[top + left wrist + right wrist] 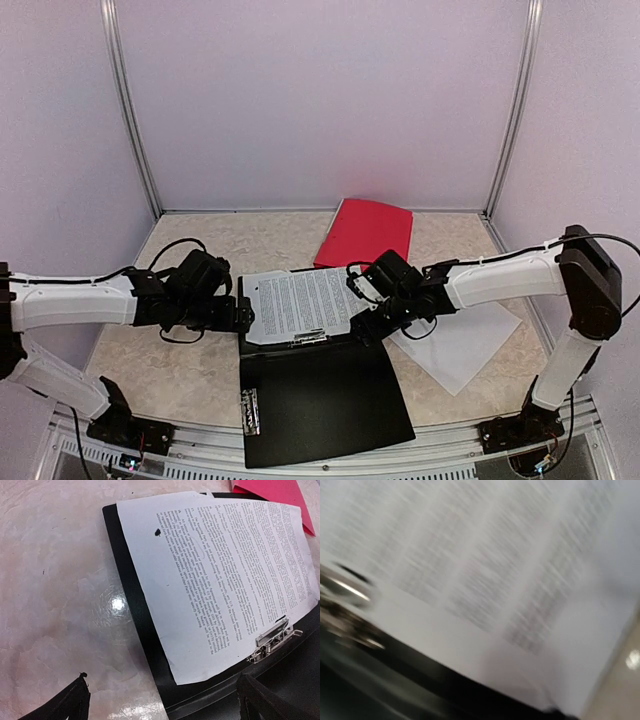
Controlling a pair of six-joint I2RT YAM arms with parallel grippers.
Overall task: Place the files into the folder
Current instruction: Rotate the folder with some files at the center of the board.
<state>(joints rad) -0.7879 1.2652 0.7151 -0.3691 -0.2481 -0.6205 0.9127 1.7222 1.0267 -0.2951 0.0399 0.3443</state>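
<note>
The left arm stretches in from the left side with its forearm lying nearly level above the counter point(190, 370), and the left hand point(238, 315) sits low just beside the left edge of the black folder point(320, 400). In the left wrist view its two dark fingers point(70, 702) stand spread wide apart with nothing between them, one over the bare counter and the other over the folder. The right arm rises steeply from its base at the right, bends at the elbow and runs its forearm leftward and slightly down, bringing the right hand point(368, 295) over the right edge of the printed sheet point(298, 303). Whether that hand is spread or pinching the paper cannot be told, since the right wrist view is a blur of text lines. The printed sheet lies on the far half of the open black folder, its near edge at the metal clip point(272, 640). More blank sheets point(460, 345) lie on the counter to the right, under the right forearm. A red folder point(365, 232) lies farther back.
</note>
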